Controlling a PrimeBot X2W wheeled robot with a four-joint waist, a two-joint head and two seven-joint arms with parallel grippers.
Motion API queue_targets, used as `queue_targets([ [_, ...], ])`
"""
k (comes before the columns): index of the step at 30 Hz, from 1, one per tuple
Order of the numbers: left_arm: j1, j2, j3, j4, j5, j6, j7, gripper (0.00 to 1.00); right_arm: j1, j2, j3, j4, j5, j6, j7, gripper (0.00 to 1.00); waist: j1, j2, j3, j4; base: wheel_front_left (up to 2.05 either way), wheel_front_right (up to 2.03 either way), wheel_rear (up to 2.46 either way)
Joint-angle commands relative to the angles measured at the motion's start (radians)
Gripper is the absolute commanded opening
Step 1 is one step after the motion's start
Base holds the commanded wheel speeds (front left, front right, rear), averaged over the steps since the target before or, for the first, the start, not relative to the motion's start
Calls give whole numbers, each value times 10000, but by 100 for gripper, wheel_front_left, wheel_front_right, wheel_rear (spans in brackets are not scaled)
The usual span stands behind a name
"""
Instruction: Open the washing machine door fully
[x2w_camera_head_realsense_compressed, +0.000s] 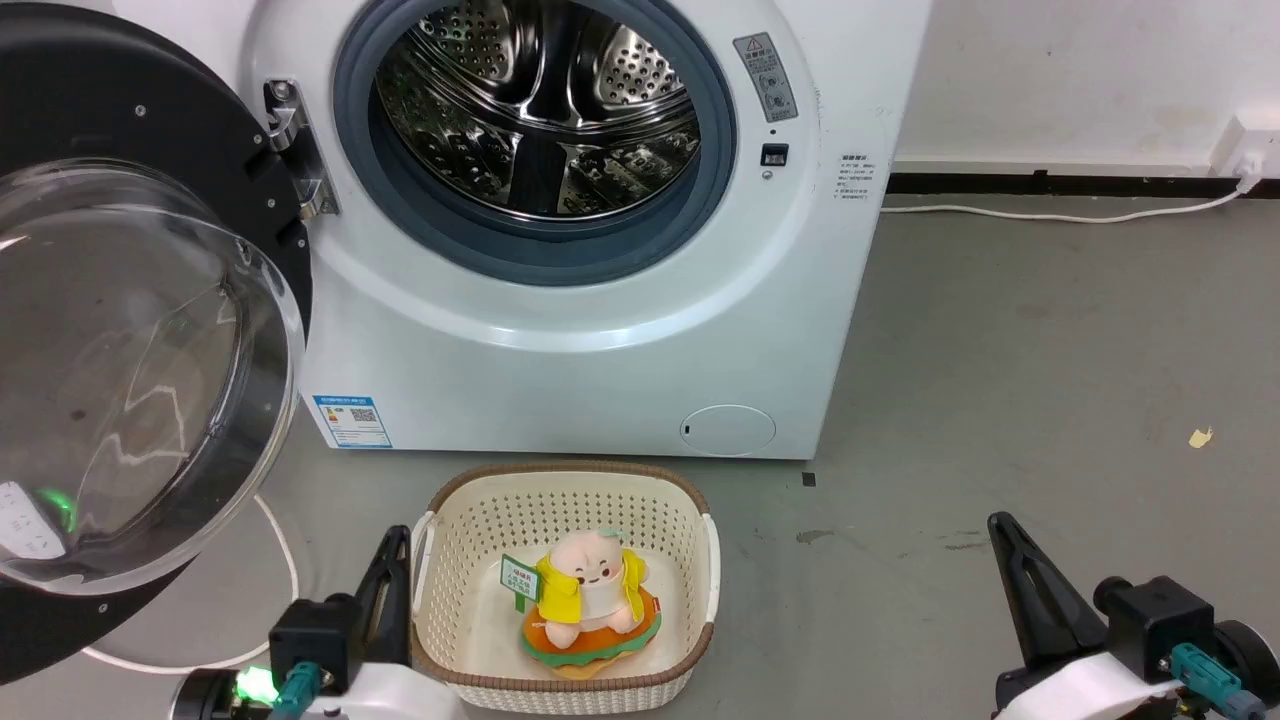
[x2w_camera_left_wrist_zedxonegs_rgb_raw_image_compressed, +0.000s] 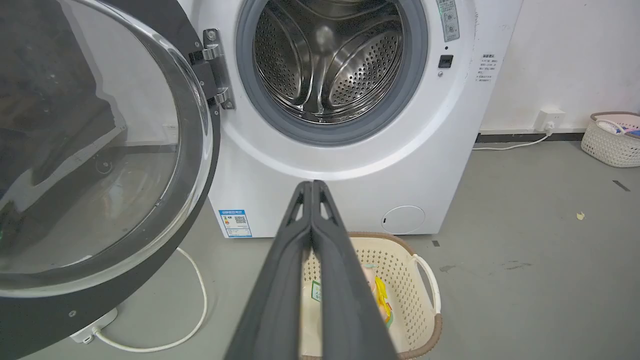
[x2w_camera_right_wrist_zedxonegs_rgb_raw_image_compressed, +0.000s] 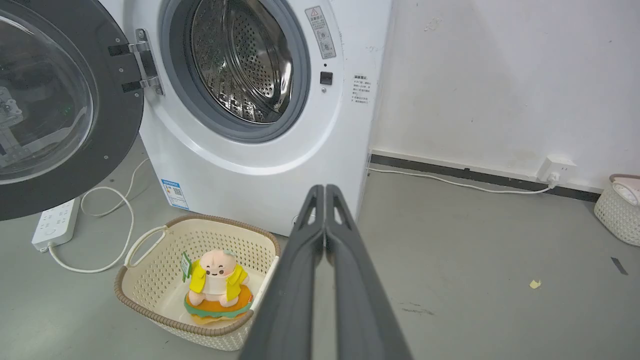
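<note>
The white washing machine (x2w_camera_head_realsense_compressed: 560, 340) (x2w_camera_left_wrist_zedxonegs_rgb_raw_image_compressed: 350, 165) (x2w_camera_right_wrist_zedxonegs_rgb_raw_image_compressed: 260, 165) stands with its steel drum (x2w_camera_head_realsense_compressed: 540, 110) exposed. Its black-rimmed washing machine door (x2w_camera_head_realsense_compressed: 130, 360) (x2w_camera_left_wrist_zedxonegs_rgb_raw_image_compressed: 95, 150) (x2w_camera_right_wrist_zedxonegs_rgb_raw_image_compressed: 55, 105) hangs swung wide to the left on a metal hinge (x2w_camera_head_realsense_compressed: 295, 150), glass bowl bulging toward me. My left gripper (x2w_camera_head_realsense_compressed: 395, 545) (x2w_camera_left_wrist_zedxonegs_rgb_raw_image_compressed: 312, 187) is shut and empty, low at the basket's left edge, well clear of the door. My right gripper (x2w_camera_head_realsense_compressed: 1000, 530) (x2w_camera_right_wrist_zedxonegs_rgb_raw_image_compressed: 325, 190) is shut and empty too, above the floor at the lower right.
A cream basket (x2w_camera_head_realsense_compressed: 690, 520) (x2w_camera_right_wrist_zedxonegs_rgb_raw_image_compressed: 150, 240) holding a plush toy (x2w_camera_head_realsense_compressed: 590, 600) (x2w_camera_right_wrist_zedxonegs_rgb_raw_image_compressed: 217, 285) sits on the grey floor before the machine. A white cable (x2w_camera_head_realsense_compressed: 285, 570) and power strip (x2w_camera_right_wrist_zedxonegs_rgb_raw_image_compressed: 55, 225) lie under the door. Another basket (x2w_camera_left_wrist_zedxonegs_rgb_raw_image_compressed: 610, 140) stands far right by the wall.
</note>
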Motion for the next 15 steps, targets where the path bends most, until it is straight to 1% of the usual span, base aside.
queue_targets([
  [1,-152,-49,89,-54,122,-74,49,0,-132,38,25,18,-59,5,52,0,0,-1,4,-2,0,0,0],
  [15,-272,-262,426,-107,389,-344,339,0,-279,45,78,57,-124,6,327,0,0,-1,46,-25,0,0,0],
])
